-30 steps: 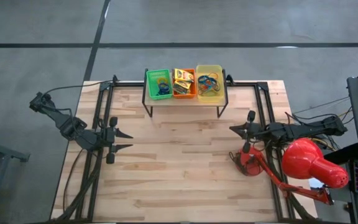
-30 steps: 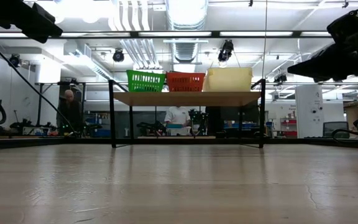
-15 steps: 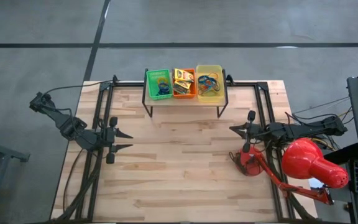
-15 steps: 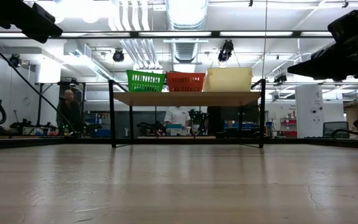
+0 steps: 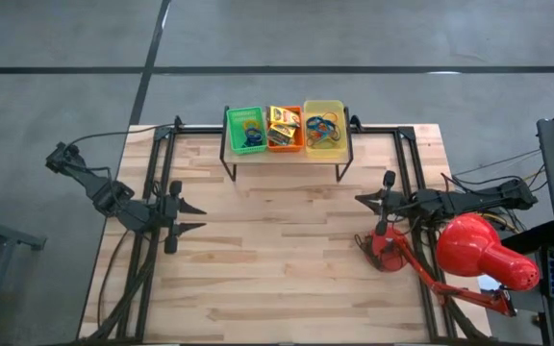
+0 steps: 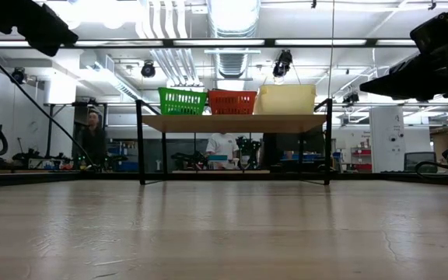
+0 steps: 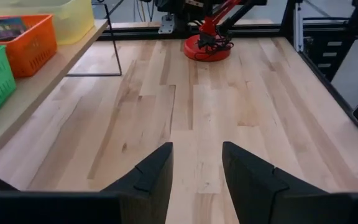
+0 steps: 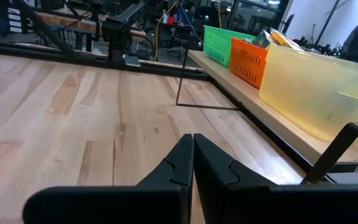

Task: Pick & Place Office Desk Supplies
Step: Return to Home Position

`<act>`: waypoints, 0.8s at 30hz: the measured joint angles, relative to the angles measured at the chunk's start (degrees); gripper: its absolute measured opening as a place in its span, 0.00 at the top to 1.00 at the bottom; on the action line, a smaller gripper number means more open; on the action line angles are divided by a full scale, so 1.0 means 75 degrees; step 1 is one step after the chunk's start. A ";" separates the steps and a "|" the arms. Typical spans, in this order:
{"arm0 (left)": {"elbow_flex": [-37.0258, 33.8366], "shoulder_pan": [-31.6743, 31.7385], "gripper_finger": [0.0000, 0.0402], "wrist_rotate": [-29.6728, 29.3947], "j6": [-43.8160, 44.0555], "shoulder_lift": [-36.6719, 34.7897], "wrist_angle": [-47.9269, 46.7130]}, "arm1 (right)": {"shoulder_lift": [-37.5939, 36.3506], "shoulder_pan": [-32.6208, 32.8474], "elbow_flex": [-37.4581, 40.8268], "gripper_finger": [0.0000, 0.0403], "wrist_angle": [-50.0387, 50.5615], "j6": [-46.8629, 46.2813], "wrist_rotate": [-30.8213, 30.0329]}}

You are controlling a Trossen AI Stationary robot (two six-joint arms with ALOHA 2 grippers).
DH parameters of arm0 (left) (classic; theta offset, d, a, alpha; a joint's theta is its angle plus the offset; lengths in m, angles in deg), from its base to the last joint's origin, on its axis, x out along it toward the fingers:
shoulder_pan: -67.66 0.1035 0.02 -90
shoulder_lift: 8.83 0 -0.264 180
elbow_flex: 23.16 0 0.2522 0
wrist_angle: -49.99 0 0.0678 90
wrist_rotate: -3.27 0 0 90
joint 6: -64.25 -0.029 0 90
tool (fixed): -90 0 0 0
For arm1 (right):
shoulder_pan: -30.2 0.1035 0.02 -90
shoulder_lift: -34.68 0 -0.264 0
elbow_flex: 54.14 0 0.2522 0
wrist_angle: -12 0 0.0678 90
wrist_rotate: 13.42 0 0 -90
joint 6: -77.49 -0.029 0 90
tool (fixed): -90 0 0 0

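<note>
The office desk supplies lie in three trays on a raised shelf [image 5: 287, 154] at the table's far middle. Blue rubber bands are in the green tray [image 5: 245, 130], printed boxes [image 5: 282, 122] in the orange tray [image 5: 286, 140], and mixed rubber bands [image 5: 322, 125] in the yellow tray [image 5: 325, 144]. My left gripper [image 5: 203, 217] hovers open over the table's left side, pointing toward the right edge, with nothing between its fingers [image 7: 156, 171]. My right gripper [image 5: 358, 199] is shut and empty over the right side, pointing toward the left edge [image 8: 192, 149].
A big red desk lamp [image 5: 471, 246] lies at the right, its round base [image 5: 387, 252] just on the near side of my right arm. The shelf stands on thin black legs [image 6: 141, 140]. Bare wooden tabletop [image 5: 277, 250] spreads between the arms. People stand in the room behind [image 6: 93, 136].
</note>
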 joint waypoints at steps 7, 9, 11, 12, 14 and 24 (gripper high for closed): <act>-0.0918 -0.0093 0.65 0.0359 -0.1065 -0.0567 0.1024 | -0.0003 0.0000 0.0000 0.98 0.0000 0.0007 0.0000; -0.1435 -0.0118 0.65 0.0547 -0.1627 -0.0967 0.1513 | -0.0003 0.0000 0.0000 0.98 0.0000 -0.0010 0.0000; -0.1868 -0.0119 0.65 0.0683 -0.2087 -0.1459 0.1882 | -0.0003 0.0000 0.0000 0.98 0.0000 -0.0009 0.0000; -0.2043 -0.0122 0.65 0.0722 -0.2215 -0.1765 0.2027 | -0.0003 0.0000 0.0000 0.98 0.0000 0.0003 0.0000; -0.2333 -0.0119 0.65 0.0783 -0.2481 -0.2347 0.2235 | -0.0003 0.0000 0.0000 0.98 0.0000 -0.0016 0.0000; -0.3183 -0.0122 0.65 0.1823 -0.3470 -0.3904 0.2117 | 0.0035 0.0000 0.0000 0.98 -0.0032 -0.0004 -0.0025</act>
